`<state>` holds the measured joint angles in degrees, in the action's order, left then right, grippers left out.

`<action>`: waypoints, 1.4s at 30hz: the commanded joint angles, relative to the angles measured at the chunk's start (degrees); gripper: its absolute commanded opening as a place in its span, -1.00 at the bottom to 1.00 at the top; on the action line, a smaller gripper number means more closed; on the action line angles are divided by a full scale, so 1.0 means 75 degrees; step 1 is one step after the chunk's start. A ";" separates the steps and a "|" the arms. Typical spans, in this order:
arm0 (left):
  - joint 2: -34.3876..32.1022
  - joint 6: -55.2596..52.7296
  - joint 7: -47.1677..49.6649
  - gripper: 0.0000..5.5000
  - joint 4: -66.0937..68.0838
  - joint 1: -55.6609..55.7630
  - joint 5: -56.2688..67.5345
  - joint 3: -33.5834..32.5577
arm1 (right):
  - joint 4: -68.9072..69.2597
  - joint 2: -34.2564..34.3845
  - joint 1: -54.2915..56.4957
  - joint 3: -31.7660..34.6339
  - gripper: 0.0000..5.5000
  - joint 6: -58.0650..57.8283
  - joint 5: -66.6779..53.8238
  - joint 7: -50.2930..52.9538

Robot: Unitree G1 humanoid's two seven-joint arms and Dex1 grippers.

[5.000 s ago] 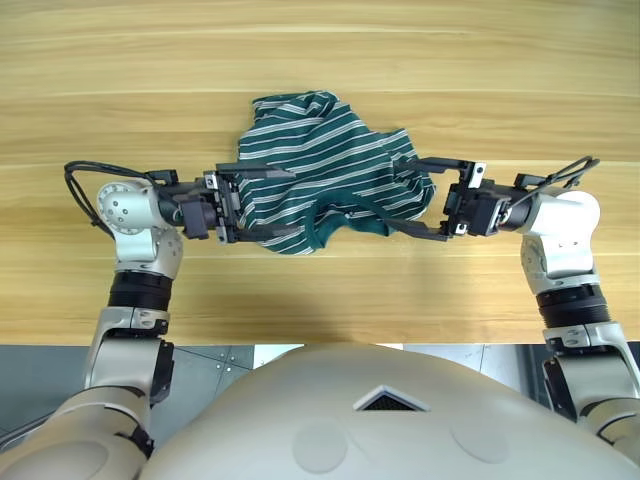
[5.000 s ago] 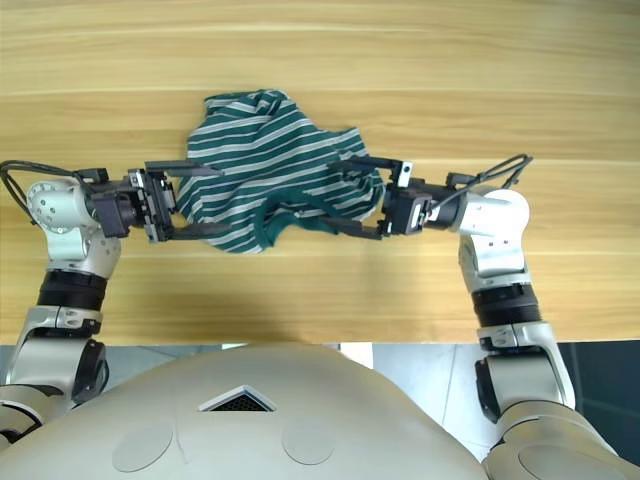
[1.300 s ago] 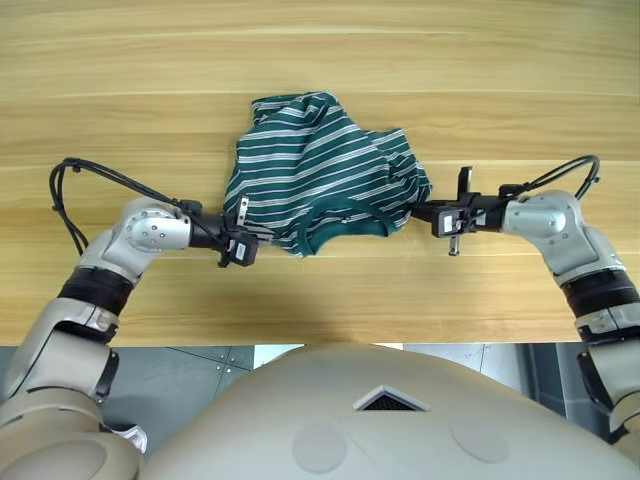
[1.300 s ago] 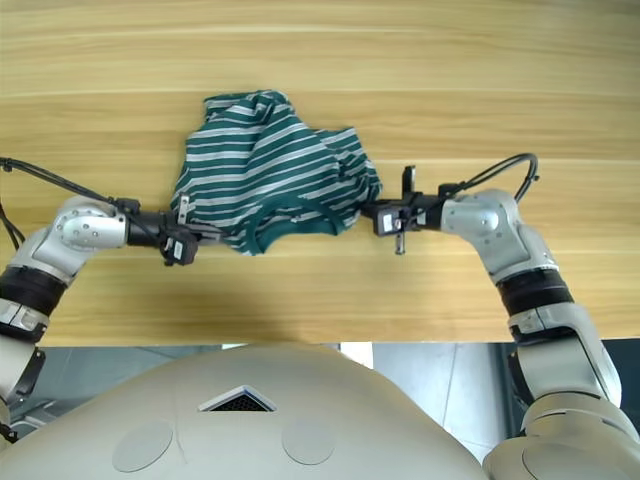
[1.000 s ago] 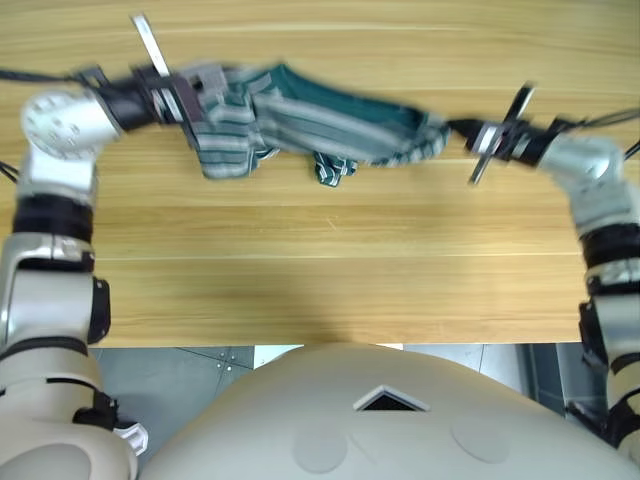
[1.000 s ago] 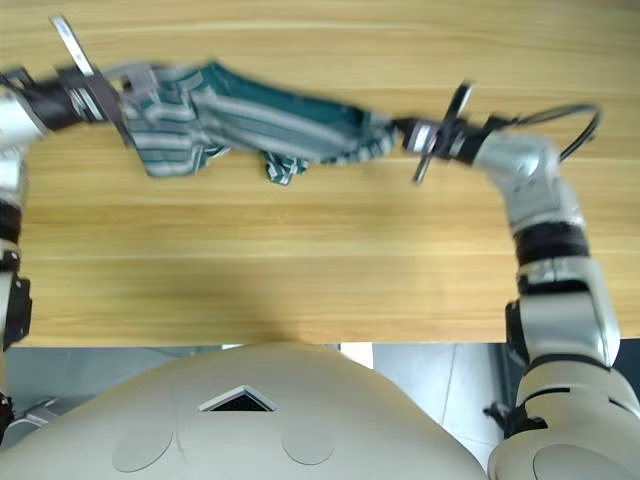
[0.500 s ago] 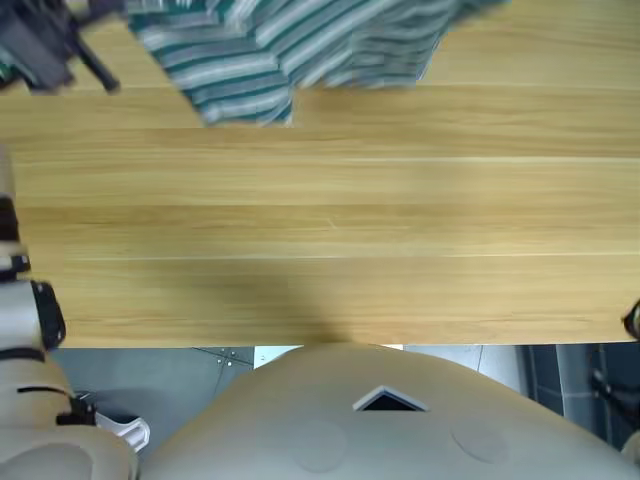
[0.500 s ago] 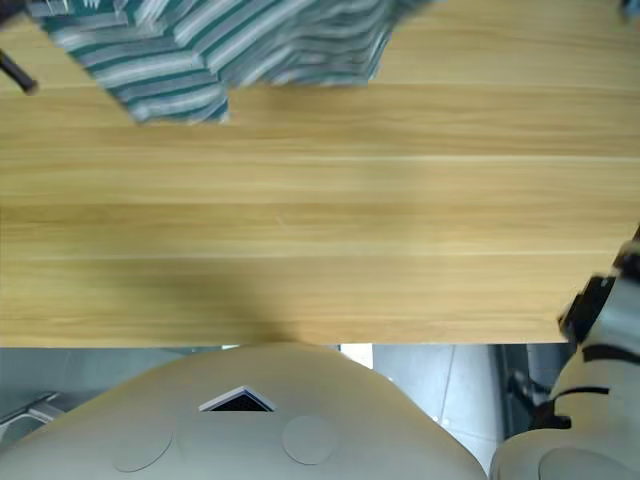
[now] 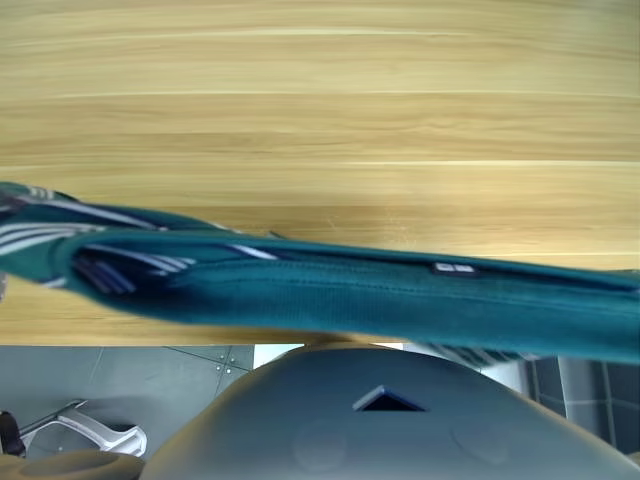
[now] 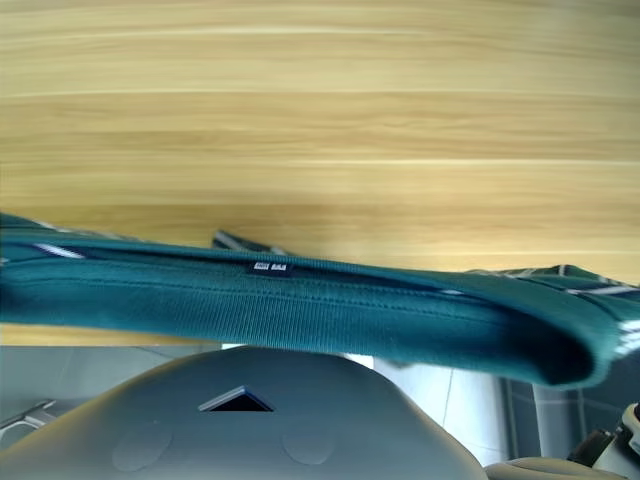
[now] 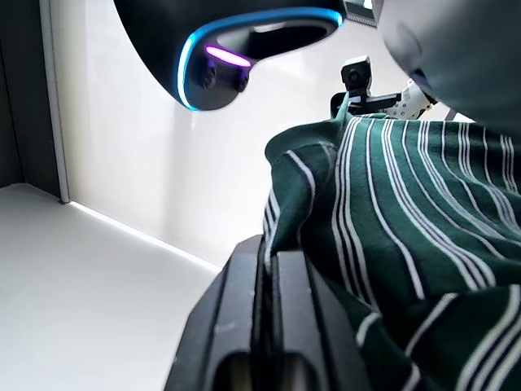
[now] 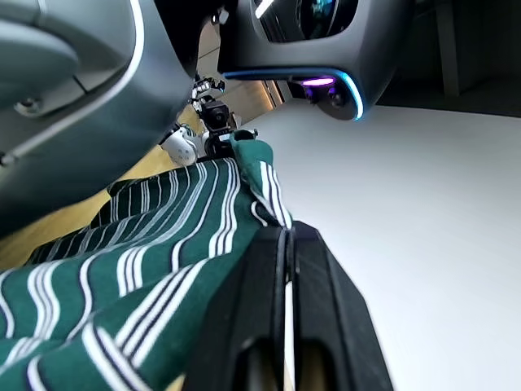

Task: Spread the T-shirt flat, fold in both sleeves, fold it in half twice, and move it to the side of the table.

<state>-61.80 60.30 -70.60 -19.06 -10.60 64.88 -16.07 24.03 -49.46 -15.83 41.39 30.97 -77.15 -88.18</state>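
Both left hand (image 11: 266,262) and right hand (image 12: 283,244) grip the T-shirt (image 9: 400,300).

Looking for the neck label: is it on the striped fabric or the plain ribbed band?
The plain ribbed band, stretched across the head view: the small label sits along its upper edge. The striped fabric at the end carries none visible.

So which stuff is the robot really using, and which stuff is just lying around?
For the job:
- striped green T-shirt, stretched in the air between the grippers
- left gripper, shut on one edge
- right gripper, shut on the other edge
- wooden table, where the folding happens

Just lying about:
- white object on the floor; too little shows to name it
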 commanded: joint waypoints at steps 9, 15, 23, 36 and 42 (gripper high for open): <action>0.2484 -0.3716 -0.0052 -0.98 0.7112 0.8428 -0.4474 0.2916 | -0.6658 0.0582 0.7461 -0.4680 -1.00 -0.1397 0.6513 0.2060; 0.3579 -0.5742 0.4427 -0.98 1.2351 1.1102 -1.0185 0.6327 | -1.2144 0.1540 1.1575 -0.8310 -1.00 -0.1996 1.2423 0.7236; 0.3430 -0.5570 0.9679 -0.98 1.2761 1.3318 -0.9119 0.3719 | -1.2964 0.0928 1.3946 -0.7748 -1.00 -0.1934 1.3323 1.3475; 0.3466 -0.3013 0.6465 -0.98 1.2742 0.9756 -1.0428 0.3852 | -1.3118 0.0896 1.0774 -0.7297 -1.00 0.0671 1.2962 1.0953; 0.3391 -0.0246 0.2330 -0.98 1.1757 0.6144 -0.9466 0.3911 | -0.8535 0.0335 0.5557 -0.8421 -1.00 0.2331 0.9381 0.4653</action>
<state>-33.77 50.34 -41.68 74.06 46.38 -11.17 13.11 -60.94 -41.19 43.14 -17.02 47.44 8.68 -34.67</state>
